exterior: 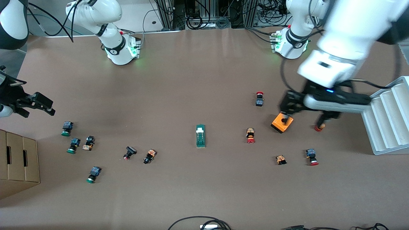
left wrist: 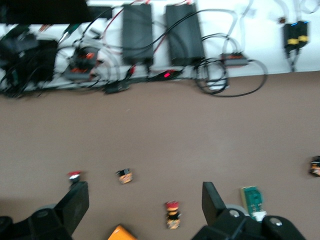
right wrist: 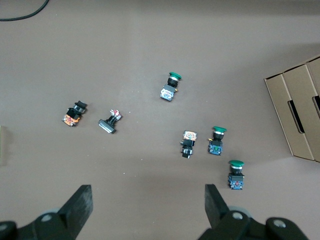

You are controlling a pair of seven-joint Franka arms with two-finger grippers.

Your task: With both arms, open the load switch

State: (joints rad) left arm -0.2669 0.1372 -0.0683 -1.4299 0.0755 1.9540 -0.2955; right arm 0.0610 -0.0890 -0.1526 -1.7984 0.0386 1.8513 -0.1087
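Dark-green, the load switch point(exterior: 200, 136) is lying untouched at the centre of the table point(exterior: 191, 80), while the left tool point(exterior: 303, 111) is hovering spread over the orange box point(exterior: 282, 123) and the right tool point(exterior: 33, 103) is waiting spread at the frame's left edge, so everything is remaining.

A brown table point(exterior: 191, 80) carries the green load switch point(exterior: 200, 136) mid-table, an orange box point(exterior: 280, 124) under the left gripper point(exterior: 302, 116), scattered push buttons point(exterior: 71, 145), a cardboard box point(exterior: 17, 163) and white steps point(exterior: 388, 118).
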